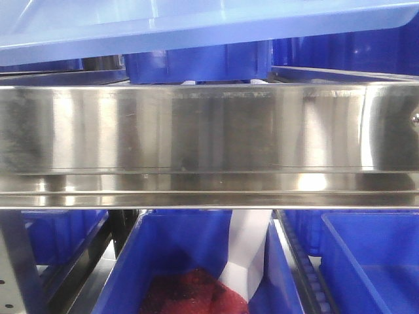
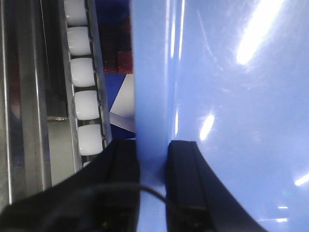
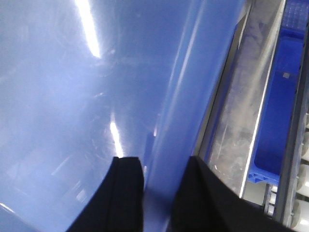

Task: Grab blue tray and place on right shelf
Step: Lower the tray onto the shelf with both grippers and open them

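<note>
Left jaws: closed on the side rim of the blue tray (image 2: 231, 121), one pad inside the wall, one outside, pinching the flared edge. Right jaws: same on the opposite rim of the tray (image 3: 72, 96), gripping it. So it's a two-arm carry, with a wrist at each end and both cameras looking along the glossy tray floor.

Tray position: in the air, not set down. In the front view the tray (image 1: 196, 26) hangs above the shiny steel front rail (image 1: 209, 131) of the right shelf, apart from it, left end lower in the picture, so it looks a bit tilted. A dark blue bin (image 1: 196, 62) sits just behind and under it on the shelf level. More dark bins (image 1: 366, 261) are on the level below. White rollers (image 2: 82, 72) and rail metal run beside the left wrist. There's rail (image 3: 241, 121) and another bin (image 3: 275, 121) beside the right wrist.

Step, as I judge it: bringing the tray over the rail to set it on the shelf. To do it well:
- Level the two ends.
- Move both arms in together so the rim isn't twisted in the pinch.
- Clear the rail lip.
- Watch the bin underneath; whether there's a free spot, I can't tell.
- Let go only once the tray is resting.
</note>
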Controlling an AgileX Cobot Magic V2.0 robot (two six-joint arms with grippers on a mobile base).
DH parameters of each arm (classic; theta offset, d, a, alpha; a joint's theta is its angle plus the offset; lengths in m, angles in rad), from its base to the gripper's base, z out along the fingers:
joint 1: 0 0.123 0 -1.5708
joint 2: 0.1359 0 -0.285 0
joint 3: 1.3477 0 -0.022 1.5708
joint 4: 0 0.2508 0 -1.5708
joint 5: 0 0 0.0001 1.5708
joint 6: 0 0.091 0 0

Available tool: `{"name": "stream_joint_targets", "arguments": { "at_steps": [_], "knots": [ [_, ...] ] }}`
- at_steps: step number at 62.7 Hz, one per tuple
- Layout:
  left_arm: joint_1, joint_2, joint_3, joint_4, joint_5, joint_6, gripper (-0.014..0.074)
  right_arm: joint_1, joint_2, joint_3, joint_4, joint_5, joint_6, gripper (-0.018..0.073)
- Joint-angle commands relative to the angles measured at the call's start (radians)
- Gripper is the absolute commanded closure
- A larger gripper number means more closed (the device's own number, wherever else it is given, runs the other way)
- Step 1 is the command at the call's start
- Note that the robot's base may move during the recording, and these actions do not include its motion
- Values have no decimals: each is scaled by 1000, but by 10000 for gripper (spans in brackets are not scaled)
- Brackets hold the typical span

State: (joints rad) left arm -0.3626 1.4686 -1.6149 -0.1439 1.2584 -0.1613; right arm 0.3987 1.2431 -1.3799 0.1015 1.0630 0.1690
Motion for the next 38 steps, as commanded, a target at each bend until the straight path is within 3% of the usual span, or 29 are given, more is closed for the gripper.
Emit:
{"name": "stream_joint_targets", "arguments": {
  "at_steps": [1, 14, 21, 38],
  "knots": [
    [-6, -26, -45, -20, 0, 19, 645, 1, -26, -42, 18, -89, -31, 494],
    [-6, 45, -166, -14, -15, 23, 645, -30, 67, -161, 18, -43, -31, 494],
    [-6, 114, -238, 34, -15, 12, 645, -63, 169, -246, 18, -20, -31, 494],
    [-6, 223, -254, 81, -31, 12, 645, -78, 346, -285, 17, -37, -31, 494]
  ]
}}
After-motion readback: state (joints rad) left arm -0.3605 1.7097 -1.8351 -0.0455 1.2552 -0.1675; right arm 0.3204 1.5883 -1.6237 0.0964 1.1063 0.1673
